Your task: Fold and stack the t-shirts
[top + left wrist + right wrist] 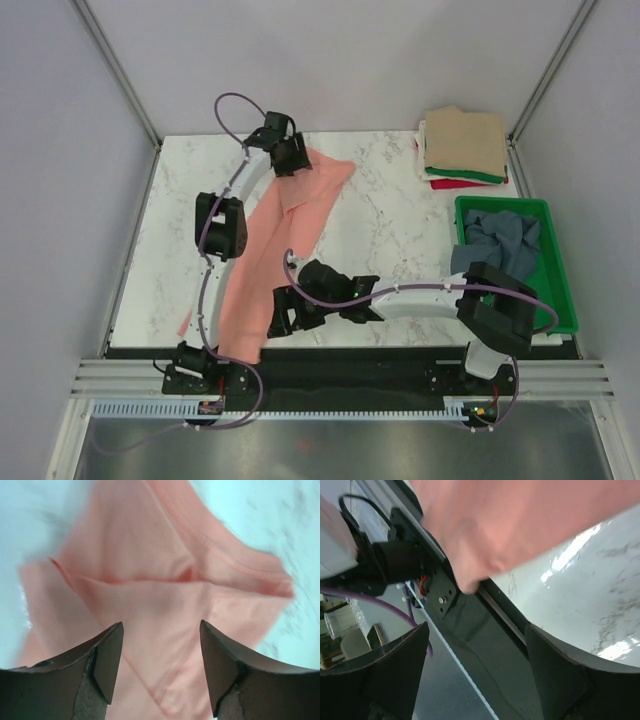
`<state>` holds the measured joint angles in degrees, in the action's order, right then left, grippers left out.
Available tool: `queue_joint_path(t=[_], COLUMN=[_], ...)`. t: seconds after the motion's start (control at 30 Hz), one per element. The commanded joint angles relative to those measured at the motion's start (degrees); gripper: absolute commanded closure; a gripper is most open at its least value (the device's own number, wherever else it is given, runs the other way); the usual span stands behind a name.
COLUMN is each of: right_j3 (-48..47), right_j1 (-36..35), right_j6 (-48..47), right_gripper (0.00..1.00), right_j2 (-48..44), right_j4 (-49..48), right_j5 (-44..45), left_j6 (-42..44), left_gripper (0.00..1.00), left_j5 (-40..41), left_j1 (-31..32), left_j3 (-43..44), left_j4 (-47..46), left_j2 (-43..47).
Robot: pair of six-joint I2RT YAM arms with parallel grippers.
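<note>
A salmon-pink t-shirt (275, 250) lies in a long diagonal band across the marble table, and its near end hangs over the front edge. My left gripper (296, 163) hovers over its far end, open; in the left wrist view the pink cloth (150, 580) with its seams lies below the gripper (161, 626), with nothing between the fingers. My right gripper (285, 312) stands open at the near end by the table's front edge. In the right wrist view the pink cloth (520, 520) hangs above and beyond the gripper (477, 627), apart from it. A stack of folded t-shirts (463, 145), tan on top, sits at the back right.
A green plastic tray (560, 300) at the right holds a crumpled blue-grey t-shirt (503, 240). The black front rail (485, 630) and the left arm's base lie beyond my right gripper. Grey walls enclose the table at the back and sides.
</note>
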<state>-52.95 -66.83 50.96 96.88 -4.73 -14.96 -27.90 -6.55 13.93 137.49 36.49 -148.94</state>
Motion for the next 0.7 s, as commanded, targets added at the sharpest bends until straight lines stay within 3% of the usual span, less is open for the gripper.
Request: queue_joint_path(t=[0.0, 0.17, 0.37, 0.47, 0.67], right_j3=[-9.09, -10.6, -8.93, -9.45, -16.98], right_j1=[2.58, 4.15, 14.17, 21.1, 38.06], right_j6=[-5.06, -11.49, -13.51, -15.27, -17.3], right_gripper=[0.14, 0.11, 0.11, 0.11, 0.11], right_j2=[-5.11, -8.99, -8.99, -6.37, 5.56], right_j4=[12.7, 20.11, 19.5, 19.06, 14.76], right_j5=[6.68, 14.6, 14.61, 16.19, 7.85], left_j6=[6.01, 6.81, 6.98, 6.63, 4.88], left_gripper=[0.29, 0.28, 0.29, 0.29, 0.3], left_j5=[-6.29, -3.65, -0.23, 1.8, 6.11], left_j1=[3.56, 1.28, -2.41, -4.26, -4.35], left_j3=[4.38, -5.64, -18.29, -27.95, -58.08], left_j4=[4.22, 3.94, 5.78, 7.54, 7.72], left_j2=[5.57, 18.74, 34.4, 46.52, 71.84])
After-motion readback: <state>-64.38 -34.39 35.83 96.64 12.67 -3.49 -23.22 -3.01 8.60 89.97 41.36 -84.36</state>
